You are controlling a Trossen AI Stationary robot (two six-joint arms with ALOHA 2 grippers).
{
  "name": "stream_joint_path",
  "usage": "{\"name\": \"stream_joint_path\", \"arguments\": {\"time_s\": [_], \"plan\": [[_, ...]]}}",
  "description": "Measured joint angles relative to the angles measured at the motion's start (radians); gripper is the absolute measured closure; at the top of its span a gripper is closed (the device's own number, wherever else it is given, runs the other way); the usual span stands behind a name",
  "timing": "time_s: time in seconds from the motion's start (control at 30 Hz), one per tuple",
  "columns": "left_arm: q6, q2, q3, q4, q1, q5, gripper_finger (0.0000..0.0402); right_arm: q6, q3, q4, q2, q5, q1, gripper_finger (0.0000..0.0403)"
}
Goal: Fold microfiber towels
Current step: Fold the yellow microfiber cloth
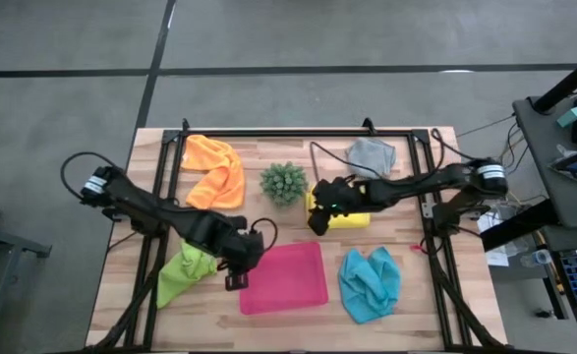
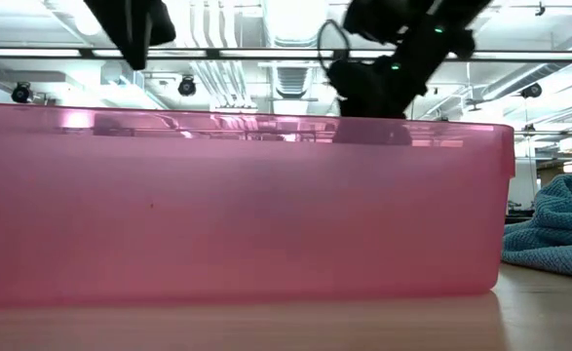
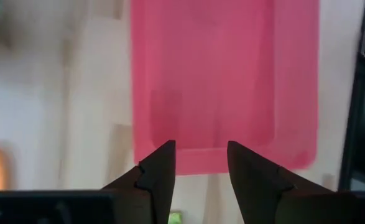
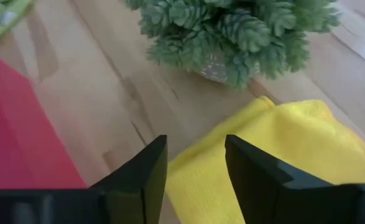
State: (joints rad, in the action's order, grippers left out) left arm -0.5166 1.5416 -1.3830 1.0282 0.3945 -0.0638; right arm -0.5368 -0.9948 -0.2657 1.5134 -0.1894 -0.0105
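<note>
Wooden table (image 1: 121, 261) planks carry five microfiber towels: orange towel (image 1: 215, 169) and grey towel (image 1: 372, 155) at the far side, yellow towel (image 4: 281, 155) beside the spiky plant (image 1: 284, 183), lime green towel (image 1: 182, 271) and light blue towel (image 1: 370, 283) flanking the pink tray (image 1: 284, 278). The right gripper (image 4: 194, 163) is held parted and empty over the yellow towel's edge. The left gripper (image 3: 199, 165) is likewise seen parted, holding nothing, at the tray's edge beside the lime green towel.
</note>
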Motion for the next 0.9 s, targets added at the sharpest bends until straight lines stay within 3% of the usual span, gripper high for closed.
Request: {"name": "stream_joint_path", "arguments": {"time_s": [0.2,0.3,0.53,0.9], "plan": [[0.007,-0.044,-0.002,0.003,0.001,-0.017,0.0272,-0.249,-0.189,-0.368,0.157,-0.190,0.047,0.0270],[0.019,-0.053,-0.001,0.004,0.000,-0.055,0.0272,-0.288,-0.268,-0.460,0.231,-0.268,0.069,0.0270],[0.031,-0.048,0.001,0.001,-0.001,-0.077,0.0272,-0.254,-0.391,-0.484,0.358,-0.275,0.097,0.0271],[0.033,-0.046,0.001,0.000,-0.002,-0.087,0.0272,-0.244,-0.395,-0.491,0.395,-0.256,0.095,0.0271]]}}
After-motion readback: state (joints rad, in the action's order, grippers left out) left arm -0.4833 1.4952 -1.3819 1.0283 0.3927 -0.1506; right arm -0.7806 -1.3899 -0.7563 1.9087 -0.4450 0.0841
